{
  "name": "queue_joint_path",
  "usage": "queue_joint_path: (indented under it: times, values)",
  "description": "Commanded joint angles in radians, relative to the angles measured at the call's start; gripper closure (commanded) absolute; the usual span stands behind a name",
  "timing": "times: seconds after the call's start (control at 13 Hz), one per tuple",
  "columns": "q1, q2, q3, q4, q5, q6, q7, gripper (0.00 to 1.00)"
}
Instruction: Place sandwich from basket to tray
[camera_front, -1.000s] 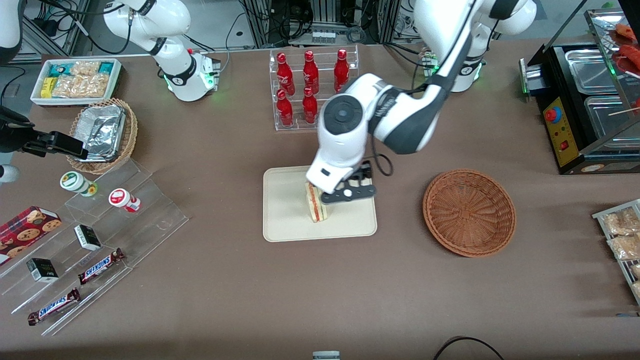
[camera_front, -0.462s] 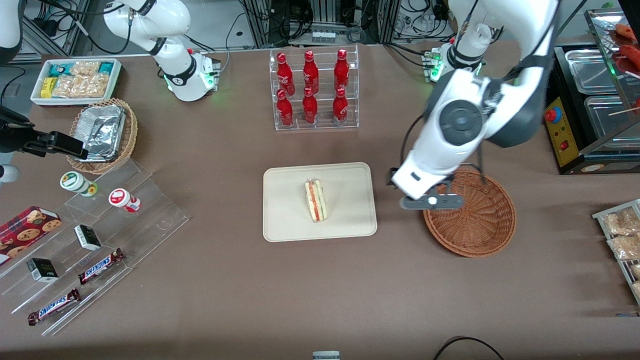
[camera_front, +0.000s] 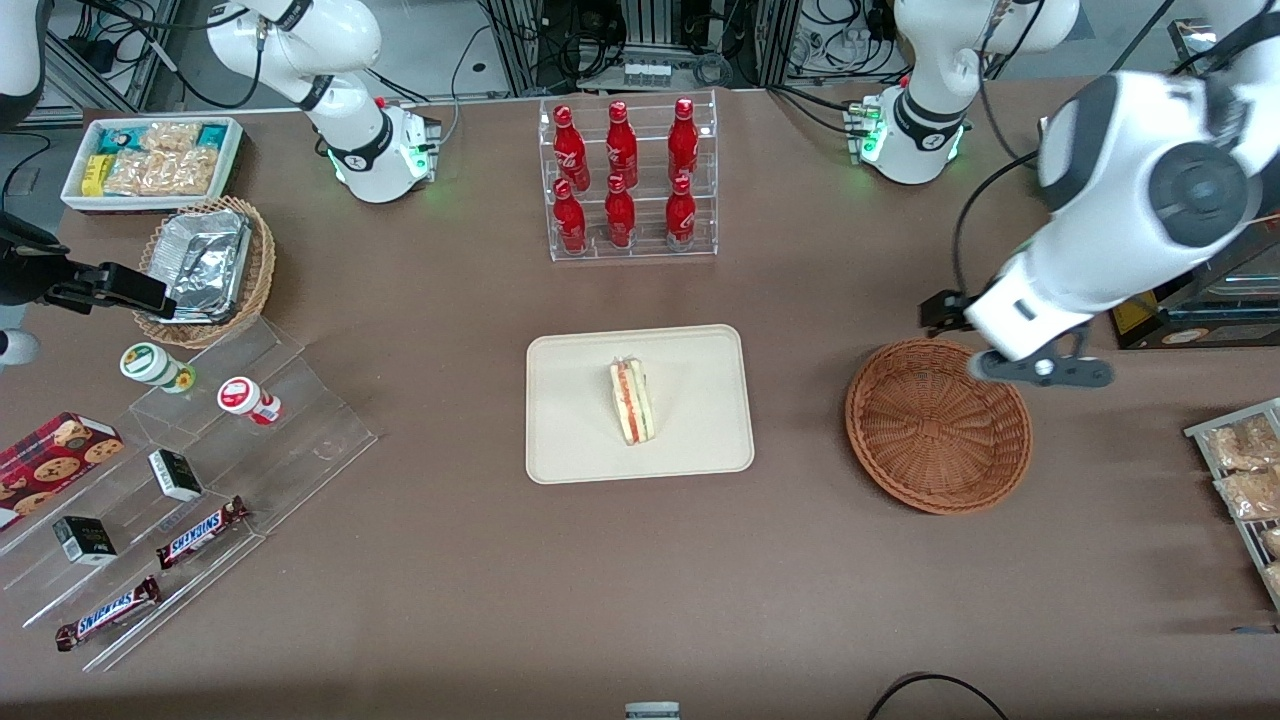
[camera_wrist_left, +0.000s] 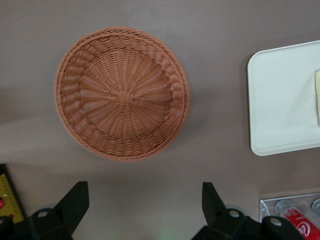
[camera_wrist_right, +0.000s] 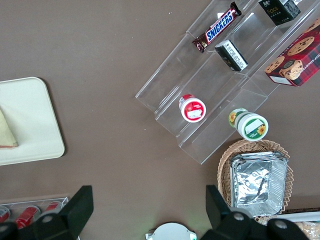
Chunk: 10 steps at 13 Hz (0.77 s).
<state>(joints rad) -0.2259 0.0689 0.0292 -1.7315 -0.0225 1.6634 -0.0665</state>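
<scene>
Rack of red bottles (camera_front: 625, 180) on the counter (camera_front: 450, 560), farther from the front camera than the tray (camera_front: 690, 440) holding the sandwich (camera_front: 632, 402); basket (camera_front: 938, 425) empty beside it; hand (camera_front: 1040, 368) released, above the basket's rim.

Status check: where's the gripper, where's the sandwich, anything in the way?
Gripper open, empty, high by the basket, toward the working arm's end. Sandwich lying on tray. Basket empty. Nothing in the way.
</scene>
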Motion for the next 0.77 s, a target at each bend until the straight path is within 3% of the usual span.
queue_joint_path:
  times: [0.0, 0.31, 0.69]
  values:
    - [0.037, -0.076, -0.009, -0.028, 0.025, -0.052, 0.043, 0.00]
    - [0.229, -0.109, -0.139, -0.007, 0.035, -0.123, 0.114, 0.00]
    - [0.235, -0.115, -0.101, 0.064, 0.036, -0.212, 0.166, 0.00]
